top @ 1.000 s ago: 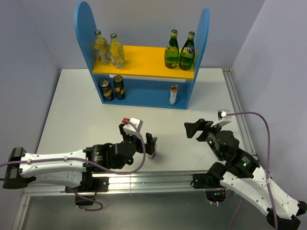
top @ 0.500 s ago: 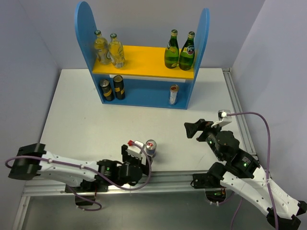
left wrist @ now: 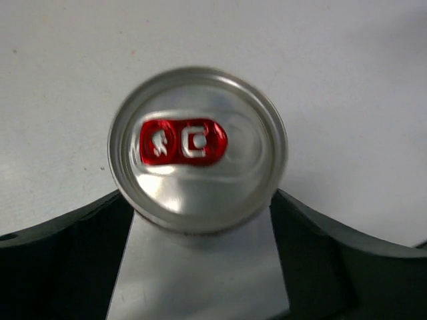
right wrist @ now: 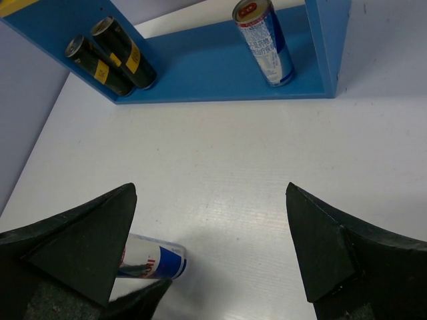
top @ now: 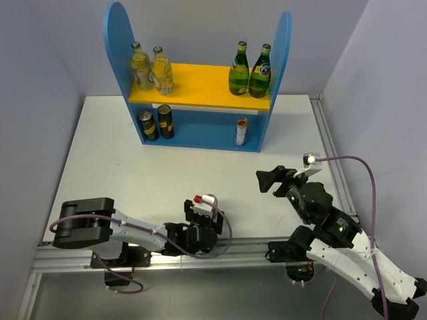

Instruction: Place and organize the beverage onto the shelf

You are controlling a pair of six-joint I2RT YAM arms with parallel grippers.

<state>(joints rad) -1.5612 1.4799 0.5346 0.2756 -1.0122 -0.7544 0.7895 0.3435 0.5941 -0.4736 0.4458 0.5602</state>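
The blue shelf (top: 200,133) stands at the table's far side. Two pale-yellow bottles (top: 151,67) stand on its yellow board (top: 200,81). Two black-gold cans (top: 156,123) and one silver can (top: 241,131) stand on its lower level. The other silver can (left wrist: 198,148) stands near the front edge, its red tab up. My left gripper (top: 203,228) reaches down over it, with a finger on each side of its body. The can also shows in the right wrist view (right wrist: 152,261). My right gripper (top: 270,180) is open and empty over the table's right part.
Two green bottles (top: 249,69) stand at the right end of the yellow board. The shelf's lower level shows in the right wrist view (right wrist: 220,77). A metal rail (top: 325,153) runs along the table's right edge. Walls stand close on both sides.
My left arm has folded back, its elbow swinging inward from the left, and its wrist has come over the silver can. The can has stayed about where it was. The right arm has not moved.
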